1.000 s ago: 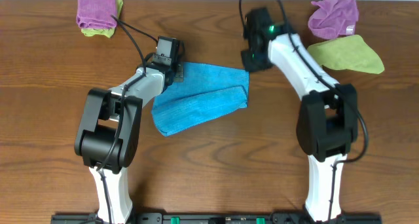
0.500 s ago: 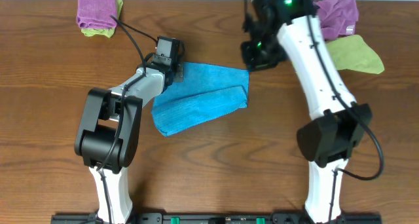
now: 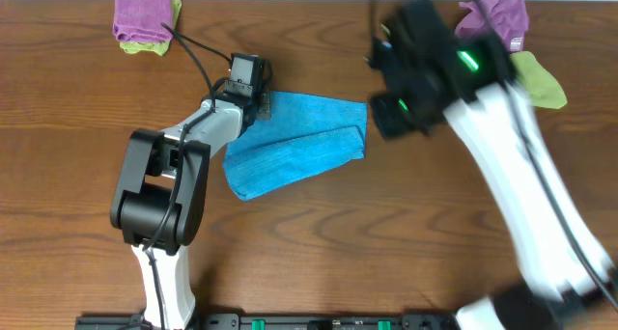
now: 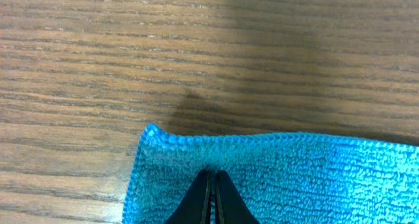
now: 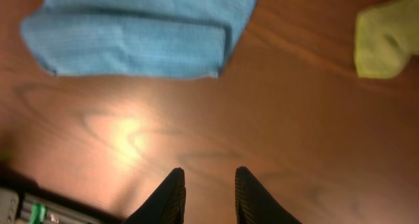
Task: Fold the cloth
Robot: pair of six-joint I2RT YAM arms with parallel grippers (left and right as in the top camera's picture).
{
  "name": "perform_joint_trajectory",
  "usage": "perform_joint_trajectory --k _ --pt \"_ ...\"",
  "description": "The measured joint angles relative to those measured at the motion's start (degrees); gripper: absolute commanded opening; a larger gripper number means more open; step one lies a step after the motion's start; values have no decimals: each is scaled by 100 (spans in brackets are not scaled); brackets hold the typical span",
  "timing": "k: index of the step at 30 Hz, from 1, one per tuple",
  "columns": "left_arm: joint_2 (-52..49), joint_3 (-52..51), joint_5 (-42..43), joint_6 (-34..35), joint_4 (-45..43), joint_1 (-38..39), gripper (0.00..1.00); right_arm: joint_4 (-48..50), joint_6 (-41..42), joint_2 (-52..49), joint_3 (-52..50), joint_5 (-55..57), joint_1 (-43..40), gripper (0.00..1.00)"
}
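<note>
Brown wooden tabletop [image 3: 319, 243] carries the bright sky-blue terry cloth [image 3: 294, 142] at centre, partly folded over itself. Left gripper [image 4: 211, 173], fingers pressed together, touches the cloth's ten-o'clock corner, possibly pinching it. Right gripper [image 5: 208, 181], blurred overhead, hangs off the cloth's three-o'clock side, fingers parted and empty. Beyond, at two o'clock, lies a crumpled purple cloth [image 3: 492, 21].

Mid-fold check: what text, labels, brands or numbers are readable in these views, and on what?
No readable text in any view.
blue cloth: no label or print showing.
right arm: green lights only; motion-blurred, no lettering legible.
purple cloth and lime-green cloth on the right: plain.
table: bare wood grain, no marks.
</note>
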State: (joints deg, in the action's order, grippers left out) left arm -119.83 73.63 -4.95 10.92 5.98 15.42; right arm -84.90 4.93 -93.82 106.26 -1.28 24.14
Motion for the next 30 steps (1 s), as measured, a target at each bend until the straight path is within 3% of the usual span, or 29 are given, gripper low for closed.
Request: perform_joint_trajectory --k 3,9,14,17,22,30 --pt "0 0 -2 50 26 0 6 1432 98 1366 -2208 -170 0 38" --pt "0 11 -4 92 114 0 5 3051 404 1064 -4089 -859 -46 38" --pt "0 15 -2 92 120 0 6 3630 538 136 -4225 -1287 -243 34" --pt "0 17 -2 92 127 0 5 4079 553 -282 -4229 -1473 -278 38" --pt "0 17 -2 92 127 0 6 4715 619 -428 -4232 -1547 -295 39" --pt "0 17 -2 92 127 0 6 4909 664 -981 -4232 -1541 -433 36"
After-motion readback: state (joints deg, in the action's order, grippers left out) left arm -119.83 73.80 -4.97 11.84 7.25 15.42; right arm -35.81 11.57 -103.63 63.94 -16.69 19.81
